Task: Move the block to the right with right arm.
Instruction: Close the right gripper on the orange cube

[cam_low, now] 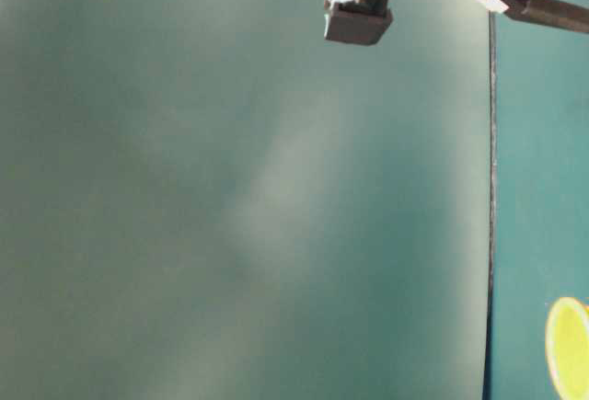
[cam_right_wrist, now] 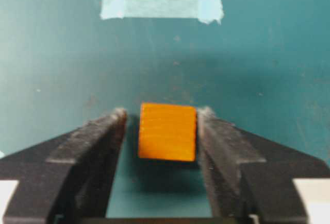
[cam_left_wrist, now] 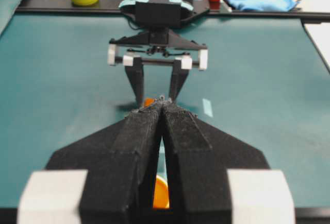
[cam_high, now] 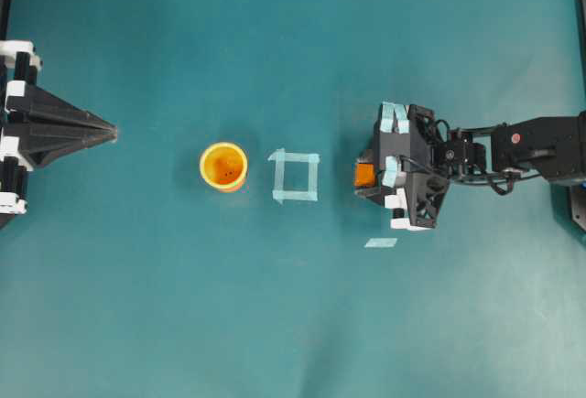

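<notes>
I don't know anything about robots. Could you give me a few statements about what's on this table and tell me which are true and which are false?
1. The orange block sits between the fingers of the right gripper. True; whether the fingers touch it cannot be told.
2. The block lies inside the square of pale tape. False: it is to the right of the square in the overhead view, outside it.
3. The left gripper is shut and holds nothing. True.
4. The yellow-orange cup lies tipped on its side. False: it stands upright, its mouth open upward.
5. The cup stands between the left gripper and the tape square. True.
6. The right gripper is clamped on the cup. False: it is beyond the tape square from the cup.
</notes>
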